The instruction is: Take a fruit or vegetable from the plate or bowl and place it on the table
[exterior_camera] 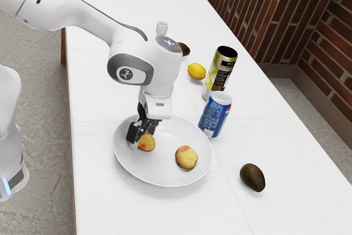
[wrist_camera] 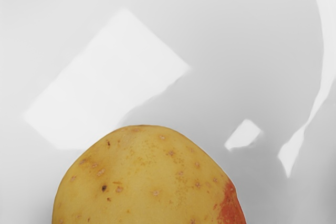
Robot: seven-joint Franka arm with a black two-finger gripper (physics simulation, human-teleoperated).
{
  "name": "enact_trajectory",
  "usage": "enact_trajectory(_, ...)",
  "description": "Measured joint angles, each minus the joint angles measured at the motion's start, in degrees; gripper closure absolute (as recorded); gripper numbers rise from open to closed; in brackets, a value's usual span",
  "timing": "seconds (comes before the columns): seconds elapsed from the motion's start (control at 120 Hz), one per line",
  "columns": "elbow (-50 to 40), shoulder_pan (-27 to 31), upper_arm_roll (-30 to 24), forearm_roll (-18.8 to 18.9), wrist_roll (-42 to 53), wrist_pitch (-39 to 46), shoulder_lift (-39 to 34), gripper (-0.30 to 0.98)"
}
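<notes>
In the exterior view my black gripper (exterior_camera: pixel 141 134) is low over the left part of a white plate (exterior_camera: pixel 174 178), right at a yellow fruit or vegetable with a red patch (exterior_camera: pixel 147 142). The hand partly covers this piece. A second yellow and reddish piece (exterior_camera: pixel 186 158) lies apart on the same plate. From the wrist camera, the speckled yellow piece (wrist_camera: pixel 147 182) looms large at the lower edge, its red patch on one side, against the pale plate (wrist_camera: pixel 236 40). Whether it is gripped cannot be made out.
On the white table (exterior_camera: pixel 104 196), a blue can (exterior_camera: pixel 215 115) stands close beside the plate, with a tall yellow-and-black can (exterior_camera: pixel 220 72) behind it. A lemon (exterior_camera: pixel 196 71), a dark avocado (exterior_camera: pixel 252 177), another dark item (exterior_camera: pixel 184 49) and a small white object (exterior_camera: pixel 161 28) are also around.
</notes>
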Motion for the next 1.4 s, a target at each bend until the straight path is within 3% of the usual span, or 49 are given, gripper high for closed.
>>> enact_trajectory(0.233, -0.09, -0.02, 0.00, -0.01, 0.07, 0.42, 0.41, 0.01)
enact_trajectory(0.417, -0.14, 0.00, 0.00, 0.02, -0.01, 0.55, 0.42, 0.31)
enact_trajectory(0.492, -0.29, 0.00, 0.02, 0.19, -0.25, 0.64, 0.43, 0.36)
enact_trajectory(0.942, 5.27, -0.14, -0.52, 0.65, -1.79, -3.23, -0.53, 0.37)
enact_trajectory(1.0, 7.28, -0.15, 3.99, 0.92, -1.65, -4.37, -0.66, 0.38)
enact_trajectory(1.15, 12.64, -0.05, 22.19, 5.01, -0.29, -7.64, -0.42, 0.36)
enact_trajectory(1.3, 13.18, -0.10, 25.45, 7.38, 1.21, -9.14, -0.12, 0.35)
enact_trajectory(1.4, 13.18, -0.09, 27.12, 7.78, 2.10, -9.98, 0.22, 0.18)
